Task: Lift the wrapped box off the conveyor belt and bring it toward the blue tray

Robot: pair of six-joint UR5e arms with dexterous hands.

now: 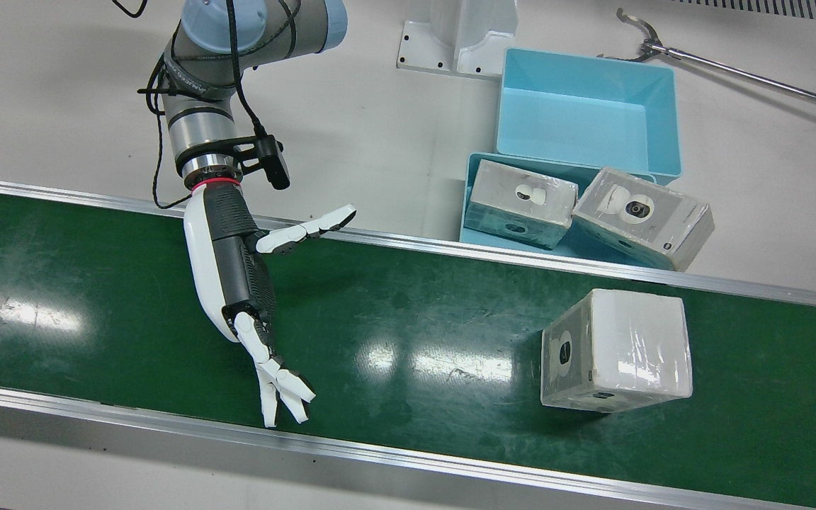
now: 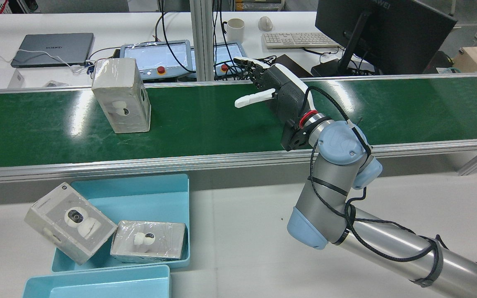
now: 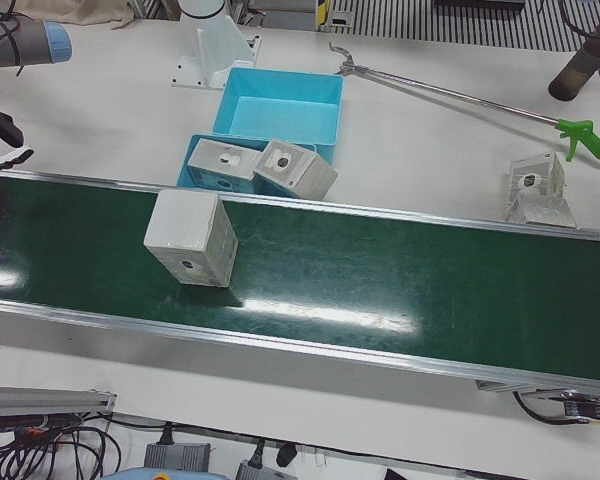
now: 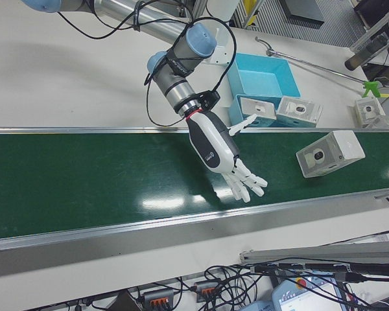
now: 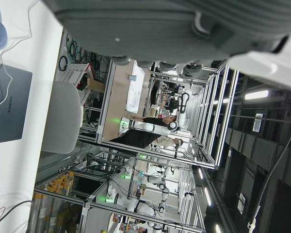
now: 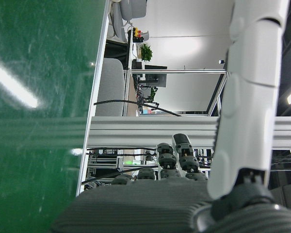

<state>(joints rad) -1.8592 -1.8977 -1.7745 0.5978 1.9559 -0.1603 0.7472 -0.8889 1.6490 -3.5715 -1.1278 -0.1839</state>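
The wrapped box (image 1: 617, 350) stands on the green conveyor belt (image 1: 408, 312); it also shows in the rear view (image 2: 121, 95), the left-front view (image 3: 190, 238) and the right-front view (image 4: 329, 153). My right hand (image 1: 238, 276) hovers over the belt, open and empty, well apart from the box; it also shows in the rear view (image 2: 280, 93) and the right-front view (image 4: 217, 149). A blue tray (image 1: 479, 170) beside the belt holds two wrapped boxes (image 1: 521, 204). An empty, deeper blue tray (image 1: 588, 110) sits behind it. My left hand (image 5: 184, 24) shows only in its own view, holding nothing.
A long metal grabber tool (image 1: 734, 71) lies on the table past the trays. Another small wrapped box (image 3: 535, 185) sits on the table far along the belt. The left arm's white pedestal (image 1: 457, 35) stands by the deep tray. A monitor (image 2: 379, 33) stands beyond the belt.
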